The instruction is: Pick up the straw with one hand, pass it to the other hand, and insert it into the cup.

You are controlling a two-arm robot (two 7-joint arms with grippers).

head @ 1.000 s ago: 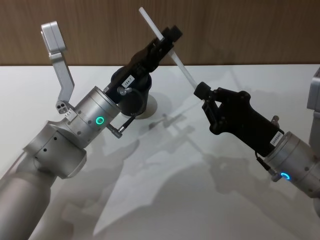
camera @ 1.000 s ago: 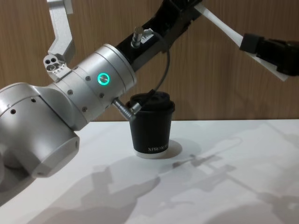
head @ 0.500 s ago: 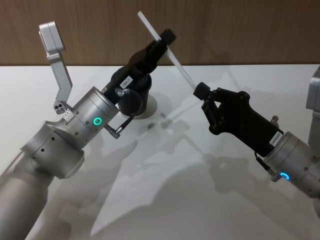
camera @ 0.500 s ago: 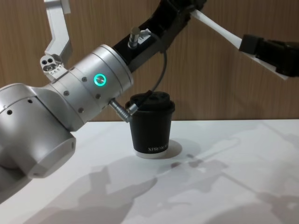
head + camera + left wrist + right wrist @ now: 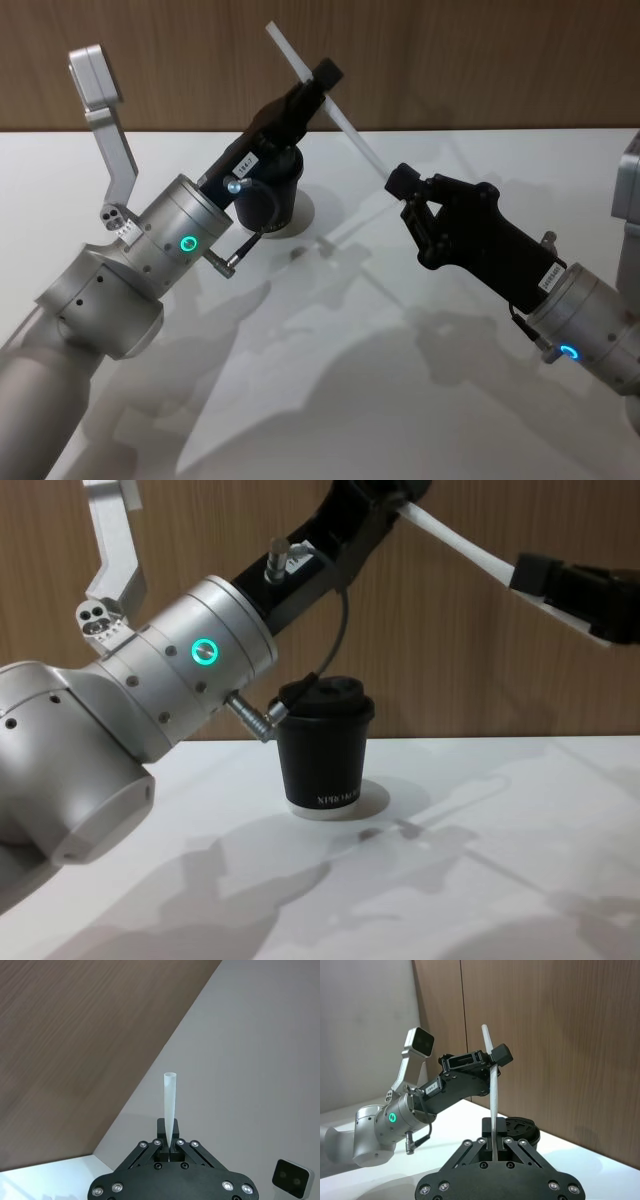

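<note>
Left gripper (image 5: 322,76), the long black claw with a white label sticker and a silver cylindrical wrist with a green ring light, is clamped on the long, thin, straight white straw (image 5: 355,135). In the left wrist view its jaws pinch the straw, and a short free end projects beyond them. Right gripper (image 5: 402,186), the blocky black claw opposite, has its jaws drawn narrow around the lower part of the straw. In the chest view a short white length shows past it.

The straw spans the gap between the two grippers, tilted and held high above the flat white table (image 5: 480,880). The small black paper cup with a black plastic lid (image 5: 322,770) stands upright on the table, below the left gripper and well apart from the straw.

Judged step: handover, with both claws holding and insertion not yet done.

Handling notes (judgement):
- The straw is very light, so grip force matters more than lifting effort.
- It is thin-walled. Excess clamping may flatten it, and side load will bend it.
- Its surface is smooth, so it may slide or rotate between the jaws.
- Hold it in the upper part, as the left gripper does, so a long free lower length is left for the lid opening.
- Opposing pulls from the two claws could kink it.
</note>
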